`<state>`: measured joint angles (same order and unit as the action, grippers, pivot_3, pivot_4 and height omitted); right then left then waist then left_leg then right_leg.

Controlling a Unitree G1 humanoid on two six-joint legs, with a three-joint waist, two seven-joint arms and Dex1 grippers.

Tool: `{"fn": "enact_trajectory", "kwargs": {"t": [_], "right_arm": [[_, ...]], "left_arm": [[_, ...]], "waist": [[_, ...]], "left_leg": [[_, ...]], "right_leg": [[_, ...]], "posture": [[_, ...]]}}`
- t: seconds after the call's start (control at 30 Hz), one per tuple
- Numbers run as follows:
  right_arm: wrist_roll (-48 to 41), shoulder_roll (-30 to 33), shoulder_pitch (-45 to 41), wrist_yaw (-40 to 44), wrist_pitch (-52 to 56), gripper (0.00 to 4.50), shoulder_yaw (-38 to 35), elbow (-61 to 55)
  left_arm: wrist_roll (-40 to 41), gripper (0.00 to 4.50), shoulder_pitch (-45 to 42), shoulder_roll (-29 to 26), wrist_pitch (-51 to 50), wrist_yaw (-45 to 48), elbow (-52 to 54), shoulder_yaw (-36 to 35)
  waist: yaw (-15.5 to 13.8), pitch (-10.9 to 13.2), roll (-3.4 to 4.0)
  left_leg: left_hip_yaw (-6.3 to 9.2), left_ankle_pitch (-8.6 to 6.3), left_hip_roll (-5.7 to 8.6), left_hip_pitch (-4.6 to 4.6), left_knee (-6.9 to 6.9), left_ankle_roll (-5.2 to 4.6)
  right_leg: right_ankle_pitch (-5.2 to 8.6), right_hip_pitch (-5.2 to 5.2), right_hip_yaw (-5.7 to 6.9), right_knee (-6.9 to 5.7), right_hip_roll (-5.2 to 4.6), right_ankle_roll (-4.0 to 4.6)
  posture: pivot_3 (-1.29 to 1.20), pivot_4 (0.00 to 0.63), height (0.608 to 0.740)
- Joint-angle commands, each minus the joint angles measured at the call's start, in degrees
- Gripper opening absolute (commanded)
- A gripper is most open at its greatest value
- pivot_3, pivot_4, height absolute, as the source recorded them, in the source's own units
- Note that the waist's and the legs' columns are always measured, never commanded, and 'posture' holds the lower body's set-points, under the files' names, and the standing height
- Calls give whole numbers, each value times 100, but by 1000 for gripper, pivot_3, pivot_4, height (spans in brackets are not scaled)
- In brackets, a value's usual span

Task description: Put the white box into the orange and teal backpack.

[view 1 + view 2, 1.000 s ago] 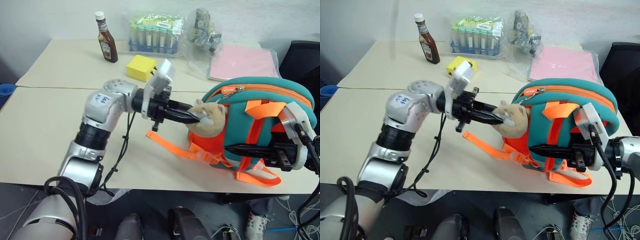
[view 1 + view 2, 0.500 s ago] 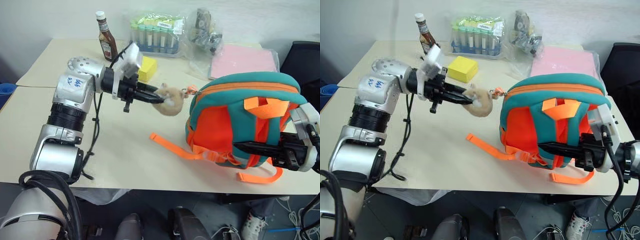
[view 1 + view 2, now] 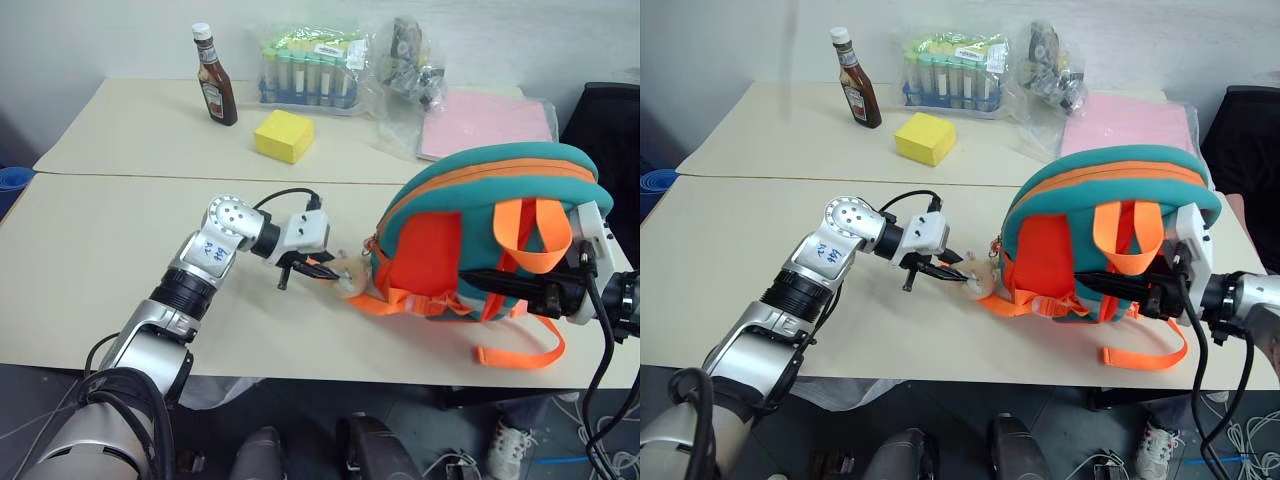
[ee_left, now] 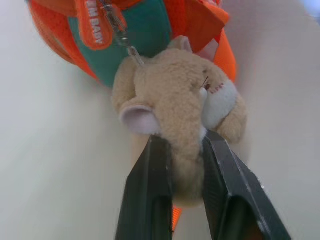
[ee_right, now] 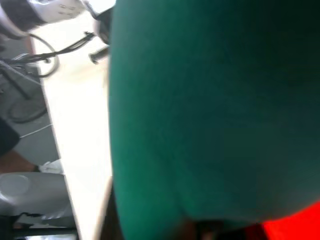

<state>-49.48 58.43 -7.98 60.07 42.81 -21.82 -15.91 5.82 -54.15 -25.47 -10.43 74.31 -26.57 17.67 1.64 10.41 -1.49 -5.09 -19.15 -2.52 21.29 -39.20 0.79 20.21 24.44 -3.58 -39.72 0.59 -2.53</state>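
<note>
Plush head lower, by backpack.

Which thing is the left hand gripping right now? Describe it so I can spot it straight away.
Find the orange and teal backpack standing at the near right of the table. At its lower left, a tan plush animal head hangs from a zipper pull. It is the only furry thing there, pinched between the left hand's two black fingers.
</note>
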Motion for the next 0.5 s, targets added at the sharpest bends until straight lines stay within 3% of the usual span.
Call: {"fn": "enact_trajectory", "kwargs": {"t": [0.03,0.2,0.27,0.3,0.4,0.5], "right_arm": [[300,516,130,642,-172,2170,-348,595],[427,1326,745,1939,5,3927,-1470,1757],[698,1449,1045,2126,-63,4363,-2128,2336],[797,1475,1124,2168,-120,4500,-2320,2535],[831,1173,1198,1878,-119,4500,-2669,2576],[803,713,1144,1408,-55,4500,-2637,2301]], "left_arm": [[907,2245,-6,-382,-1185,289,506,-824],[1783,3776,392,-1373,-2475,491,1094,-1769],[2124,4198,576,-1886,-2959,284,1195,-2497],[2245,4492,641,-2028,-3128,151,1266,-2735],[2554,4492,1175,-2283,-3419,-193,1773,-3289],[2434,4492,1755,-2101,-3181,-752,2347,-3409]], "waist": [[5,0,1],[15,2,3],[4,2,3],[5,2,2],[13,-1,-3],[12,-2,-2]], "left_leg": [[-1,0,-1,1,2,0],[-3,0,-3,-3,9,1],[0,0,-4,-6,2,1],[-1,0,-3,-6,1,1],[1,0,-5,-4,2,0],[4,-5,-5,-26,7,-5]], "right_leg": [[0,3,0,-1,0,0],[0,3,1,0,1,0],[0,-2,3,-1,0,0],[0,-2,2,-1,0,1],[0,-3,5,7,-1,1],[0,-29,6,19,-6,0]], "posture": [[0,150,740],[0,150,740],[0,150,740],[0,150,740],[0,150,740],[0,150,740]]}}
